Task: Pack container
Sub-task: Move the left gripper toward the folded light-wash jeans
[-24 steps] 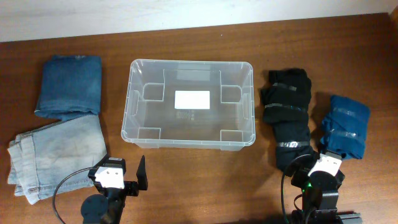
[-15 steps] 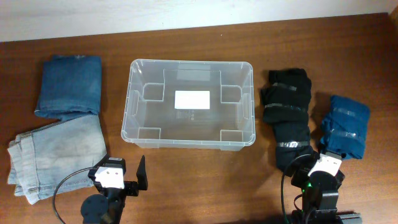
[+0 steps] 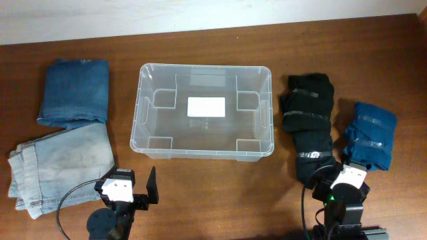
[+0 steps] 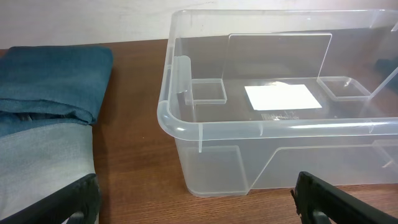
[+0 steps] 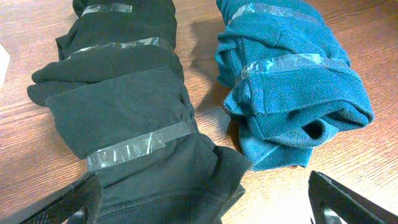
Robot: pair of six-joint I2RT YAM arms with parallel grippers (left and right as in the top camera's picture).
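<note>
**Fig. Overhead + both wrist views, packing task at outset.**

Progress: judged as not begun. The container (image 3: 203,152) stands upright and lidless in the middle of the tabletop (image 3: 207,200). It has nothing inside; only the white label (image 3: 207,107) shows on its base.

Four garments lie outside it:
- **Robot's left:** dark folded jeans (image 3: 73,92) at the far side, and pale folded jeans (image 3: 60,167) nearer the arm. Both are well apart from the container.
- **Robot's right:** a black taped roll (image 3: 308,127) just beside the container's short wall, and a teal taped roll (image 3: 369,135) outboard of it. The two rolls lie close together at their near ends; contact btwn them cannot be told.

All four are yet to be packed, i.e. the whole job is left.

Left claw (image 4: 199,202): fingers spread wide w/ nothing between them. It is aimed at the container's near long wall and apart from it, w/ the pale jeans at the left edge of its view.

Right claw (image 5: 205,202): also spread wide and empty — poised low over the near end of the black roll. Whether a finger touches the cloth cannot be told.

Est.: the right arm looks best placed for a first pick, prob. the black roll.
</note>
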